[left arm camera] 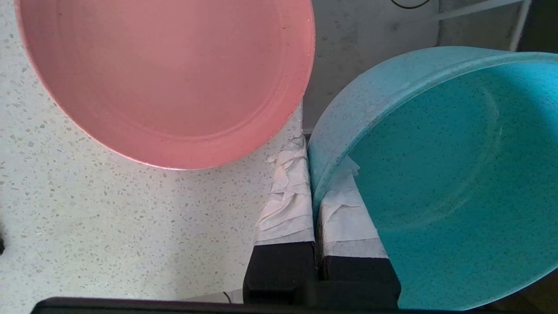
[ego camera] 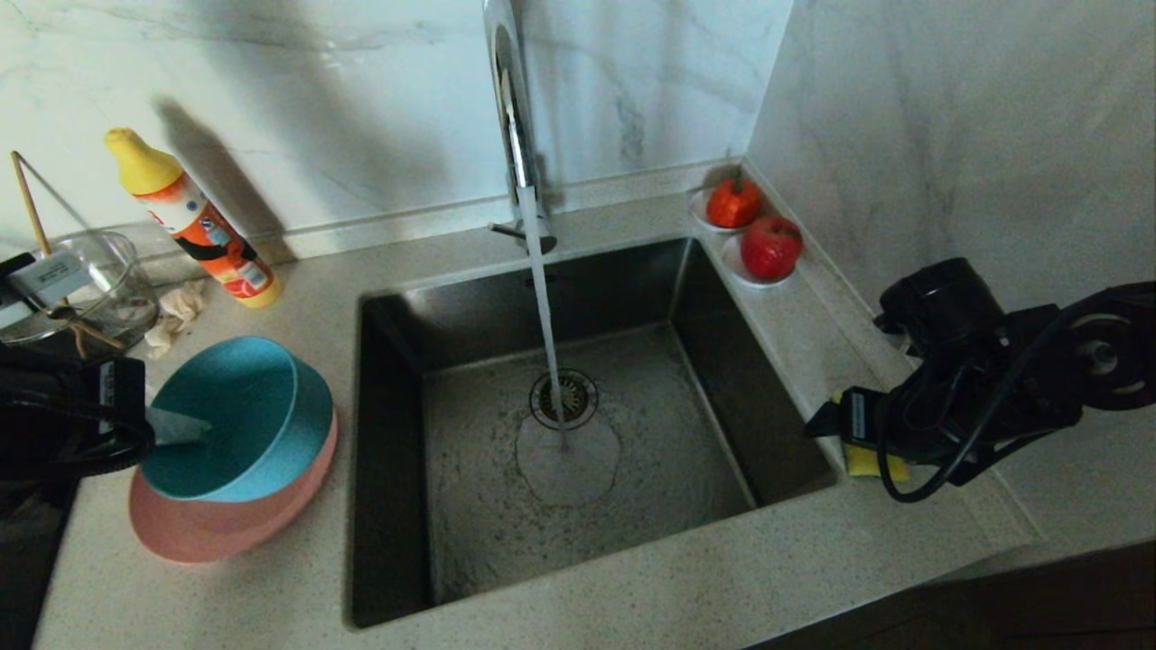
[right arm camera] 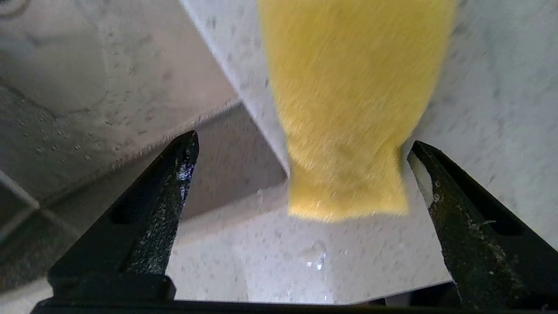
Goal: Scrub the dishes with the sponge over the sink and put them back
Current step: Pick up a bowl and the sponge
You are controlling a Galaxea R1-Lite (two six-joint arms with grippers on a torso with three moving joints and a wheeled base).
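Head view: high, facing forward and down over sink (ego camera: 560, 424), counter both sides. Left wrist view: very close behind fingers, onto bowl (left arm camera: 453, 174) and plate (left arm camera: 170, 78), shared with head view lower left. Right wrist view: close, blurred, probably on sponge (right arm camera: 348, 109).

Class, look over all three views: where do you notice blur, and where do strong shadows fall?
Right wrist view: the yellow sponge is smeared by motion blur, while the open right claw stays crisp. Head view: the detergent bottle casts a dark shadow on the marble wall. Left wrist view: sharp and evenly lit.
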